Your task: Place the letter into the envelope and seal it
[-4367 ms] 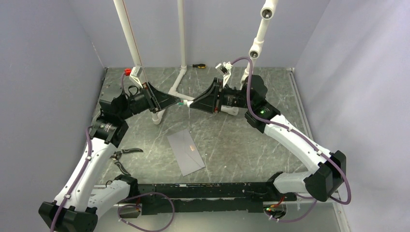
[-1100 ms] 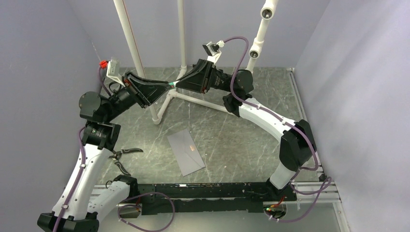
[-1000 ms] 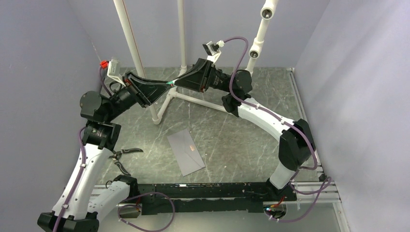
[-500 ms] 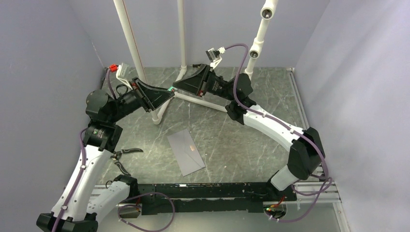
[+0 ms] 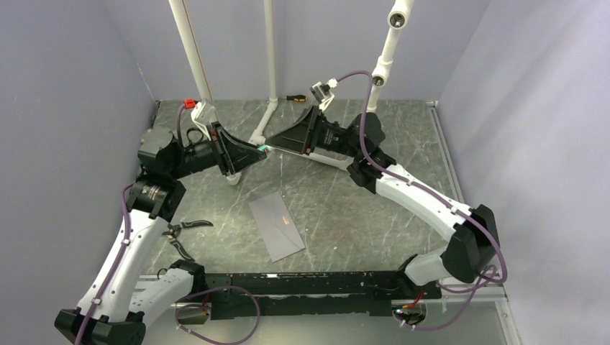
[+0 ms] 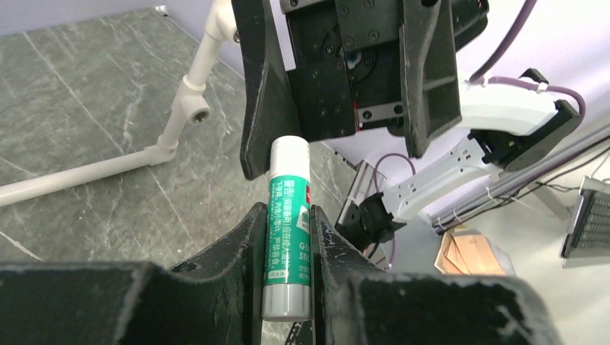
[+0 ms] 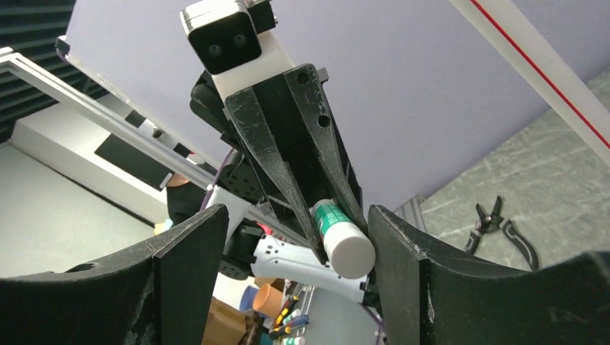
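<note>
The pale grey envelope (image 5: 275,226) lies flat on the table, nearer than both grippers. A thin tan sliver (image 5: 286,218) shows on it; the letter is otherwise hidden. Above the table, my left gripper (image 5: 259,149) (image 6: 286,210) is shut on a green glue stick (image 6: 288,223) (image 5: 264,148) with a white end. My right gripper (image 5: 270,144) (image 7: 293,212) faces it, open, its fingers (image 6: 259,93) wide apart on either side of that white end (image 7: 344,244). One of its fingers is close against the end.
A white pipe frame (image 5: 237,169) (image 6: 183,108) stands on the marble table behind the grippers. A screwdriver (image 5: 295,97) lies at the back wall. Pliers (image 5: 188,226) (image 7: 503,226) lie by the left arm. Purple walls close in three sides.
The right gripper's jaws have opened off the glue stick's white end. The right gripper has moved up a little, the stick still in the left one.
</note>
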Action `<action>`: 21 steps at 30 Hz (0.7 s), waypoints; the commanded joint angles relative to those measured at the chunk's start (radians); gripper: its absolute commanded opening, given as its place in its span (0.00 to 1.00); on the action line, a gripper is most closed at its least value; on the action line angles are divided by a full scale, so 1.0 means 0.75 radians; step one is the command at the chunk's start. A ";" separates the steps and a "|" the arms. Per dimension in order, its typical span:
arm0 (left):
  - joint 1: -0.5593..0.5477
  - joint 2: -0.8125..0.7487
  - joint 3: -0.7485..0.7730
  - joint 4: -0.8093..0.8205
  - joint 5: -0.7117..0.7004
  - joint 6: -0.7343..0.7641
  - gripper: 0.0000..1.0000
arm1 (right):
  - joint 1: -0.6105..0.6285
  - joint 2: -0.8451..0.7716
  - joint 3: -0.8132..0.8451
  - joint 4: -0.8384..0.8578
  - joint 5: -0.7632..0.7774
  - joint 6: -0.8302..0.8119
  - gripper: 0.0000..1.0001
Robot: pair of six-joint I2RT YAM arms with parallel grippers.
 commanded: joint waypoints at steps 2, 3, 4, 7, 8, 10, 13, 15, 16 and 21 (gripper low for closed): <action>-0.001 -0.008 0.084 -0.035 0.146 0.093 0.02 | -0.021 -0.165 0.046 -0.321 -0.055 -0.112 0.75; -0.001 -0.009 0.084 -0.025 0.162 0.092 0.02 | -0.023 -0.175 0.054 -0.381 -0.057 -0.137 0.75; -0.001 -0.010 0.083 -0.003 0.178 0.086 0.02 | -0.026 -0.182 0.060 -0.426 -0.059 -0.158 0.74; -0.001 0.004 0.083 0.048 0.249 0.066 0.02 | -0.031 -0.191 0.077 -0.523 -0.070 -0.212 0.71; -0.001 0.011 0.087 0.049 0.267 0.067 0.02 | -0.032 -0.192 0.079 -0.524 -0.084 -0.213 0.69; -0.001 0.021 0.090 0.063 0.303 0.059 0.02 | -0.034 -0.191 0.091 -0.539 -0.108 -0.223 0.62; 0.000 0.028 0.082 0.110 0.343 0.030 0.02 | -0.034 -0.188 0.097 -0.534 -0.113 -0.224 0.49; -0.001 0.029 0.074 0.115 0.354 0.017 0.02 | -0.035 -0.185 0.091 -0.514 -0.116 -0.211 0.41; -0.001 0.029 0.072 0.144 0.363 0.009 0.02 | -0.034 -0.183 0.090 -0.508 -0.115 -0.203 0.38; -0.001 0.028 0.068 0.164 0.391 -0.001 0.02 | -0.040 -0.182 0.064 -0.436 -0.105 -0.139 0.34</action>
